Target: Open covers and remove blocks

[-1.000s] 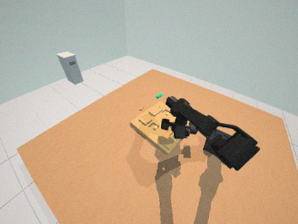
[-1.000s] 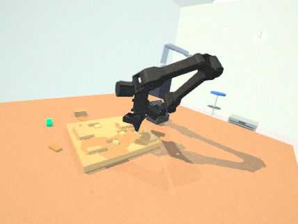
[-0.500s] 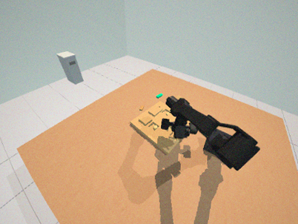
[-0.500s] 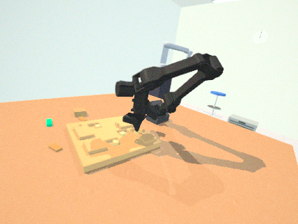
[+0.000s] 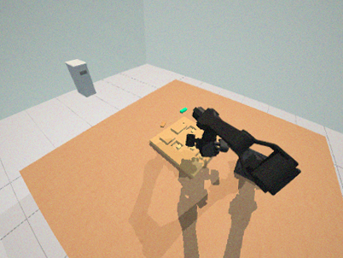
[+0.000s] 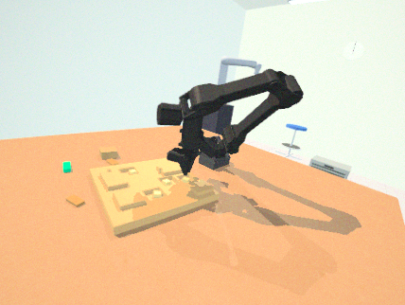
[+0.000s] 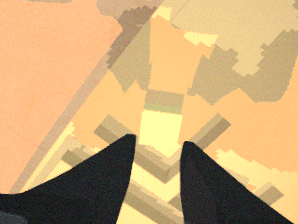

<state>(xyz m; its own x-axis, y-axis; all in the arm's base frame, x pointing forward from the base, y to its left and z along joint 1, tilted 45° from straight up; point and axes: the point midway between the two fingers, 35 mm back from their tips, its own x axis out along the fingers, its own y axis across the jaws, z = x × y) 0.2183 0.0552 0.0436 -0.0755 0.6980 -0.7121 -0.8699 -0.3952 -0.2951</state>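
Partly parted, my gripper (image 7: 158, 147) carries nothing; I see bare board between the two dark tapered fingers.

Going left to right in the exterior view: a small green block (image 6: 66, 166) lies at left centre on the orange table (image 6: 57, 256), well clear of the puzzle board (image 6: 142, 213). A flat tan piece (image 6: 75, 201) lies nearer it. The board itself is a thick pale slab at centre, with raised rectangular covers (image 6: 114, 180) and square wells. Right of centre the gripper (image 6: 185, 169) hangs just above its far edge.

I judge these blocks light, rigid and smooth-faced, so I'd pinch opposite flat sides squarely. The covers look stiff, best pushed from an end edge.
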